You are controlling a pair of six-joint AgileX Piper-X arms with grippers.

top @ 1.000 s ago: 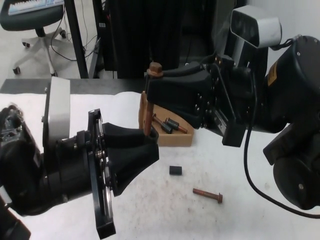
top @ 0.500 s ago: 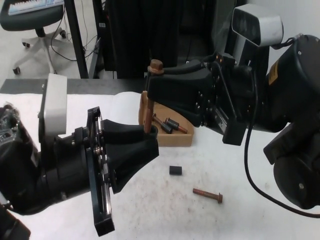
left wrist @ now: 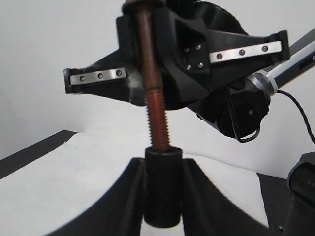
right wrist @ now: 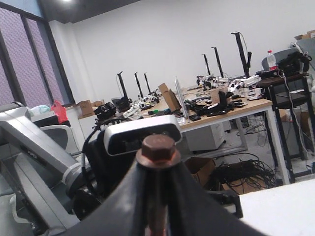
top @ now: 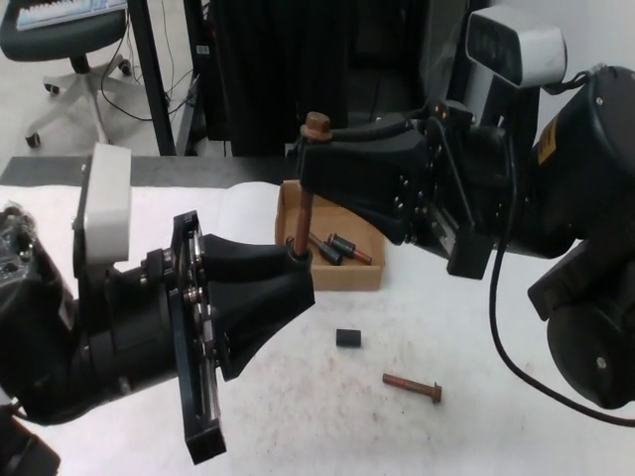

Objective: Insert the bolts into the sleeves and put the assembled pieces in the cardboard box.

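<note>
Bolt [left wrist: 149, 88] clamped under its head by right gripper [top: 316, 164], tip at mouth of sleeve [left wrist: 163, 189] clamped by left gripper [top: 294, 270]. Both are judged stiff, light, slippery; mid-body holds are advised.

Probably a robotics lab: long benches [right wrist: 246, 107] crowded with gear, cables [right wrist: 241, 172] beneath, an office chair [top: 55, 40].

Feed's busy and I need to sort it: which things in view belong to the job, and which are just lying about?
Job:
bolt in the right tool
sleeve in the left tool
cardboard box holding assembled pieces
loose sleeve and loose bolt on the bench

Lying about:
office chair
desks in the room behind
</note>
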